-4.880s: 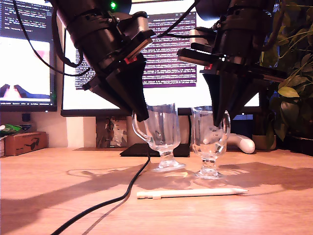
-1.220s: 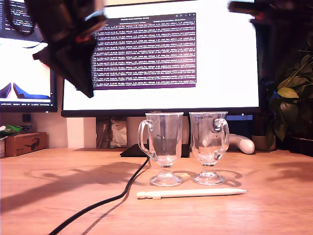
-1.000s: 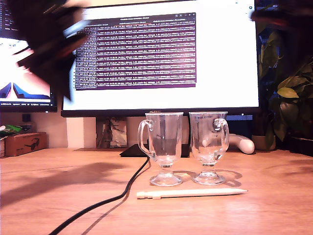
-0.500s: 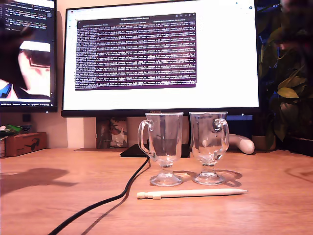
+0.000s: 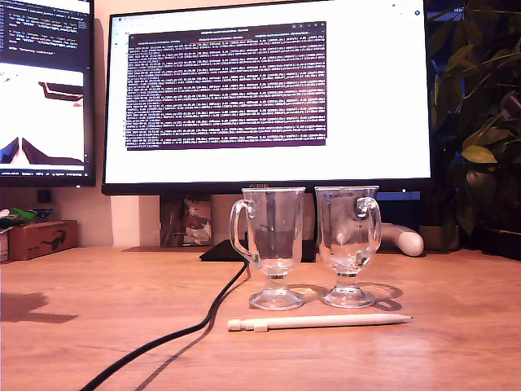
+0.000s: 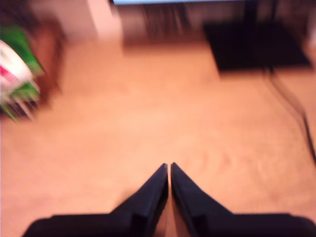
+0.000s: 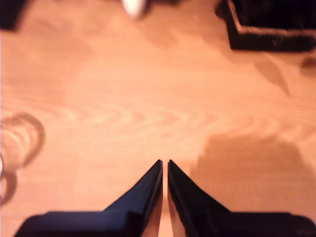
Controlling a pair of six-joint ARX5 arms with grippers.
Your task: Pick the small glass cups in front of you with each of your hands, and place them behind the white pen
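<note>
Both cups (image 5: 273, 244) (image 5: 348, 242) stood upright, side by side on the desk (image 5: 73, 334), just behind the pen (image 5: 317, 322). My first gripper (image 6: 169, 170) and second gripper (image 7: 164, 165) had jaws clenched on nothing, over bare wood, well apart from cups and pen. Neither gripper showed in the exterior view.

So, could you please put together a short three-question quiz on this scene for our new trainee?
1. True or false: both glass cups stand upright behind the white pen in the exterior view.
2. What is my first gripper holding? A) a cup B) the pen C) nothing
3. Fill in: the black cable runs past the cup on the exterior view's ____.

Key: 1 true. 2 C; its jaws are shut over bare table, as are my second gripper's. 3 left.
</note>
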